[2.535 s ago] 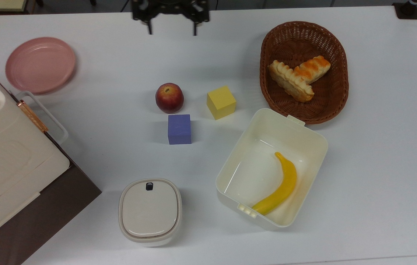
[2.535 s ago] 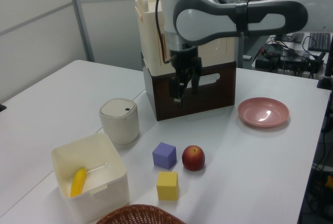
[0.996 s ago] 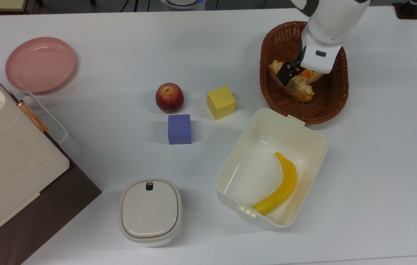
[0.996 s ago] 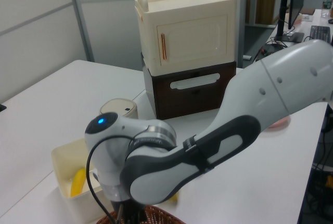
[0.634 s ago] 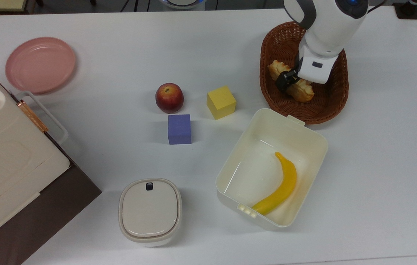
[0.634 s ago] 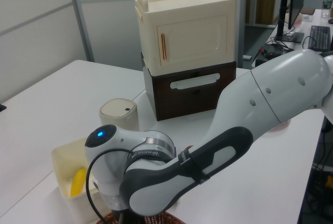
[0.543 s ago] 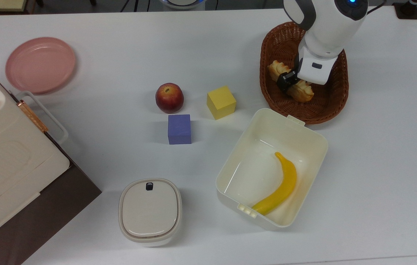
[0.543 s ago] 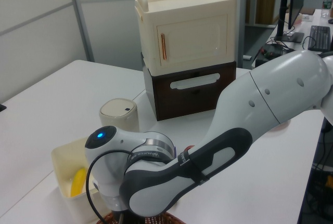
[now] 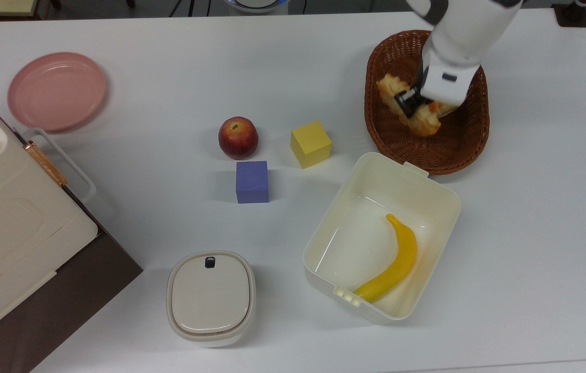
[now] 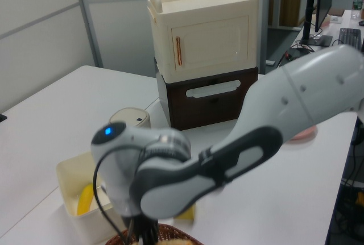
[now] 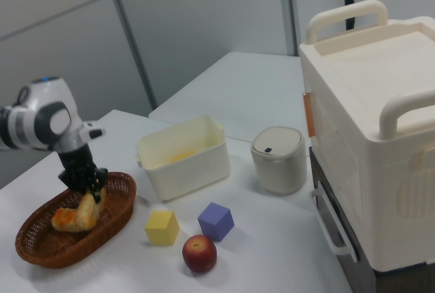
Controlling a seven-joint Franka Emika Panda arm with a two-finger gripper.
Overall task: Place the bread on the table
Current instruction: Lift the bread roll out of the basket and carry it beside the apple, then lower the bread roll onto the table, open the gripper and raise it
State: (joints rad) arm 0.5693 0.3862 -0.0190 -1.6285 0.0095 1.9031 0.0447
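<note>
gripping bread (image 9: 420, 120), fingers (image 9: 406, 99) over basket (image 9: 430, 150)

We see the arm (image 9: 466, 23) entering from the upper right of the top view, with its white wrist pointing down and the gripper (image 9: 411, 105) below it. The dark fingers (image 9: 403, 98) are closed on the bread (image 9: 424, 123). In the right view, the gripper (image 11: 84, 183) is at the left of the frame and hangs almost vertical. In the left view, the arm (image 10: 239, 142) crosses the frame from the right edge to the lower centre.
</note>
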